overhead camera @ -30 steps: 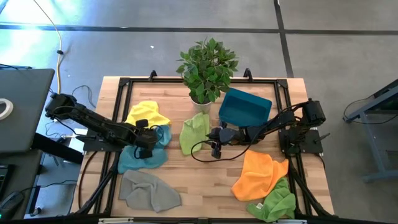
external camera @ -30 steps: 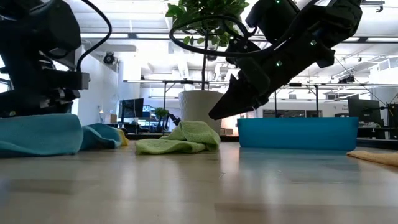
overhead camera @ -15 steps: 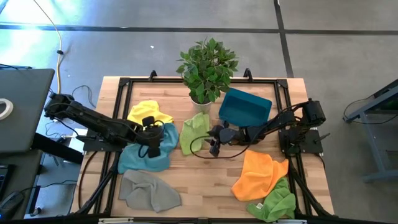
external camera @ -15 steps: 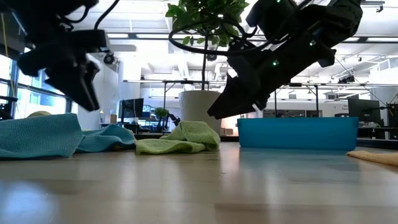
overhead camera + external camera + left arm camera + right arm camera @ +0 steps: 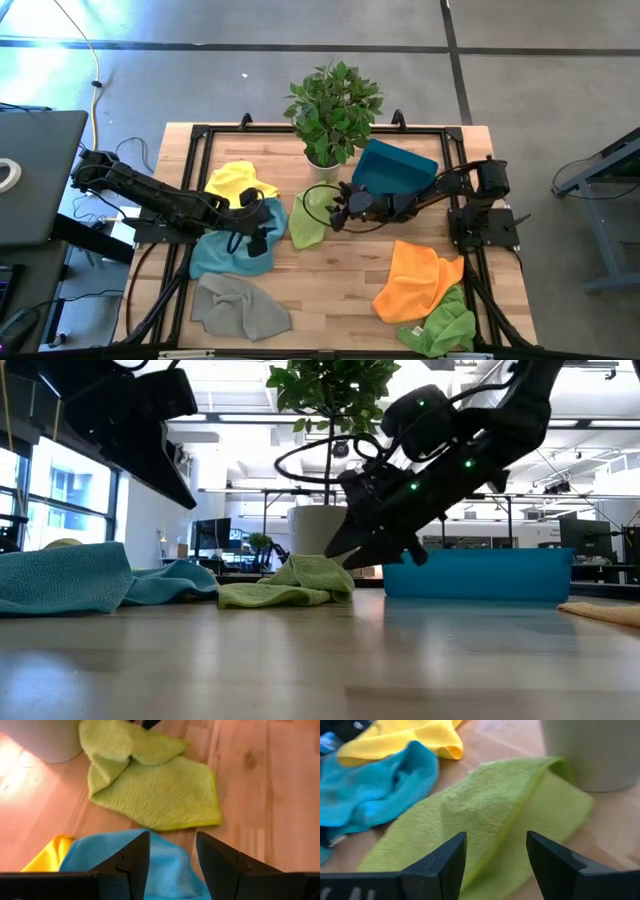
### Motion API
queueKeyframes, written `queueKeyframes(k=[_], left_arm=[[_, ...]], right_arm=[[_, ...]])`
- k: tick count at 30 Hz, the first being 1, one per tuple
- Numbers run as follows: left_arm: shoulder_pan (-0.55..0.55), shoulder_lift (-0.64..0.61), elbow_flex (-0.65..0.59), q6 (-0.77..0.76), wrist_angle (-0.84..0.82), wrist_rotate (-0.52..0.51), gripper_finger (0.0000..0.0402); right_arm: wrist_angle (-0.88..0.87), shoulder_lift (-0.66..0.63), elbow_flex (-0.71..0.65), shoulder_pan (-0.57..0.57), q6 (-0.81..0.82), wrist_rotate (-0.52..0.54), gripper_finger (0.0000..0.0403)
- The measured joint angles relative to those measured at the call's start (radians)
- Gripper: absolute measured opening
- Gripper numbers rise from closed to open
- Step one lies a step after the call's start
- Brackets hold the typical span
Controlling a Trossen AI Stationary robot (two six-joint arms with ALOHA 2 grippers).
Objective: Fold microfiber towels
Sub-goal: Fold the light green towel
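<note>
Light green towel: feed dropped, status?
Right gripper jaws open over light green towel, nothing held. Left gripper open above blue towel. Plant pot close beside.

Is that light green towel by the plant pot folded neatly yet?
No. The light green towel lies loosely crumpled, one end flopped over itself, edges uneven.

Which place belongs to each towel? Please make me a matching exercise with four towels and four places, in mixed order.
Things:
1. yellow towel
2. grey towel
3. orange towel
4. light green towel

Places:
A. under the open right gripper, by the plant pot
B. near table edge, on the left arm's side
C. beside the dark green towel
D. far side, touching the light blue towel

Pairs: 1-D, 2-B, 3-C, 4-A
</note>
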Motion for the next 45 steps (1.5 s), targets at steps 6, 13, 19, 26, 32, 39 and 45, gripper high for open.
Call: queueKeyframes(k=[6, 13, 19, 26, 32, 39, 45], left_arm=[[0.000, 0.000, 0.000, 0.001, 0.017, 0.010, 0.0152], [0.000, 0.000, 0.000, 0.001, 0.020, 0.010, 0.0152], [0.000, 0.000, 0.000, 0.001, 0.021, 0.010, 0.0152], [0.000, 0.000, 0.001, 0.001, 0.046, 0.011, 0.0152], [0.000, 0.000, 0.001, 0.002, 0.072, 0.011, 0.0152], [0.000, 0.000, 0.001, 0.002, 0.087, 0.011, 0.0152], [0.000, -0.001, 0.001, 0.003, 0.127, 0.011, 0.0152]], right_arm=[[0.041, 0.041, 0.008, -0.028, 0.000, -0.011, 0.0200], [0.045, 0.076, 0.074, -0.025, -0.057, -0.095, 0.0198], [0.041, 0.098, 0.117, -0.013, -0.109, -0.107, 0.0164], [0.026, 0.101, 0.123, -0.013, -0.109, -0.094, 0.0072], [0.024, 0.101, 0.123, -0.011, -0.129, -0.100, 0.0005], [0.082, 0.099, 0.122, 0.008, -0.136, -0.182, 0.0002], [0.116, 0.080, 0.145, 0.032, -0.161, -0.218, 0.0001]])
